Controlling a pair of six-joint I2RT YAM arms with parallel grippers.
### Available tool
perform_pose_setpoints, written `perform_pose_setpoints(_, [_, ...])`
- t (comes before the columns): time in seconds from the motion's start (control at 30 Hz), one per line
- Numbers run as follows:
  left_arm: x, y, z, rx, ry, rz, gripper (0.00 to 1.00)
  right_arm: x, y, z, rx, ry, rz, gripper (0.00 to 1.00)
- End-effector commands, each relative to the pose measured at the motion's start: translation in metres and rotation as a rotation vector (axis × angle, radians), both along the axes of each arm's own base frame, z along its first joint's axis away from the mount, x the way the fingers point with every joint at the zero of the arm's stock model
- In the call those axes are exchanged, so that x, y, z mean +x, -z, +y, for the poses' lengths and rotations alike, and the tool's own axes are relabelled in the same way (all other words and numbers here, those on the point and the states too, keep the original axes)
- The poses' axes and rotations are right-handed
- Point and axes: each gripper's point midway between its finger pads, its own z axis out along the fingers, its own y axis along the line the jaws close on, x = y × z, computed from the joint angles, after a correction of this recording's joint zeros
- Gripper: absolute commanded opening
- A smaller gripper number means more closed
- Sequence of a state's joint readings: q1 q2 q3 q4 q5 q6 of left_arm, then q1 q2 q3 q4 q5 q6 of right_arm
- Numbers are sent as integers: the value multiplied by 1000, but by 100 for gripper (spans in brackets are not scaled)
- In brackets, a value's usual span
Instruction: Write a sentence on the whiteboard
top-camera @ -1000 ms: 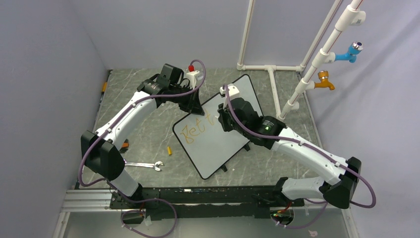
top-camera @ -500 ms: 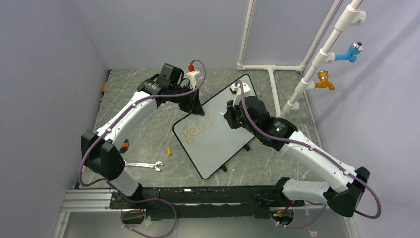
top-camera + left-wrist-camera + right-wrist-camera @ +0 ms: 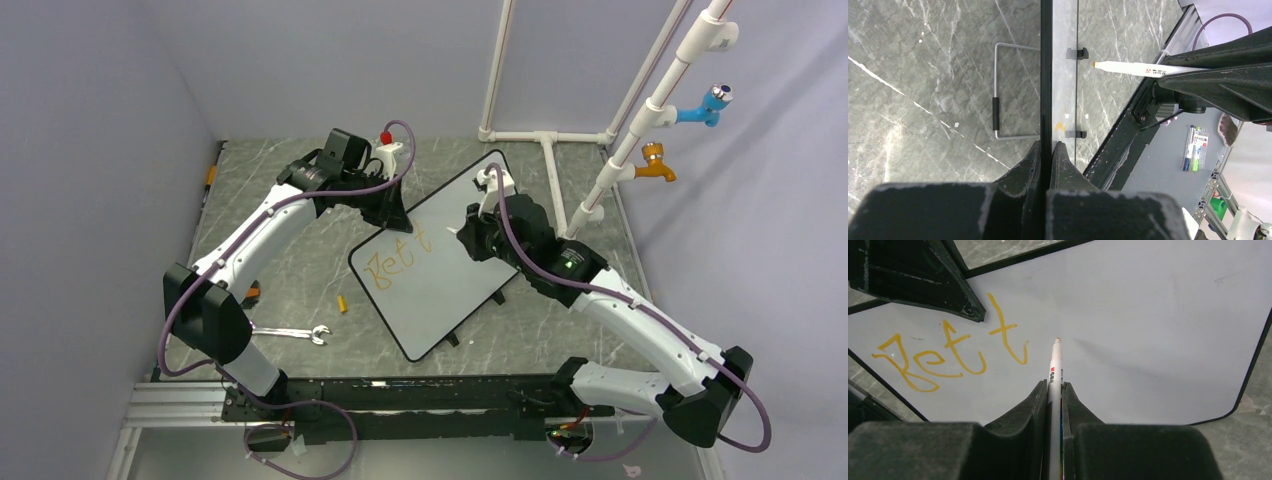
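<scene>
Lettering [image 3: 398, 258] in orange, reading roughly "Bett", is sitting on the left part of the whiteboard [image 3: 450, 295], which is lying skewed across the middle of the marble-patterned table [image 3: 290, 270]. Whether the board is resting flat or leaning on its wire stand [image 3: 996, 90] I cannot tell.

The left gripper [image 3: 1047, 150] is pinching the board's black frame at the far-left edge, jaws nearly closed on it. The right gripper [image 3: 1054, 390] is clamping the white marker [image 3: 1054, 365] by its barrel, with the tip pointing at bare board just right of the last letter. Whether the tip is touching the surface is unclear.

The board is looking stiff, light and glossy, so I judge it is likely to slide or rock under pen pressure. The thin frame is the sensible place to hold it. The marker is slim and smooth, so it is asking for a firm pinch on the barrel and only light pressure at the tip.

The left gripper's fingers are sitting just beside the last letters, crowding the upper-left corner, while the white area to the right and below is looking free. A wrench [image 3: 290, 333] and a small yellow cap [image 3: 342, 304] are lying well apart on the left. A PVC pipe frame [image 3: 545, 137] with a blue tap [image 3: 708, 105] and an orange tap [image 3: 655, 160] is standing beyond the board's far corner, near the right arm.
</scene>
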State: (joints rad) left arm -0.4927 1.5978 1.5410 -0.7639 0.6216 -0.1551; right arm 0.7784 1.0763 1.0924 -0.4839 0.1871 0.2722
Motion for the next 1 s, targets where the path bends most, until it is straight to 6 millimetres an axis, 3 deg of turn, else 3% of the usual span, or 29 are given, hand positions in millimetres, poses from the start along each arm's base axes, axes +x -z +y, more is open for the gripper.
perform_pose_setpoints(0.0, [30,-1,27,142,-73,-196,0,-1,-18,1,62,-21,-47,0])
perform_pose_setpoints(0.97, [29,-5,28,139,-75,-204,0,-12,-19,2,128,-80,-38,0])
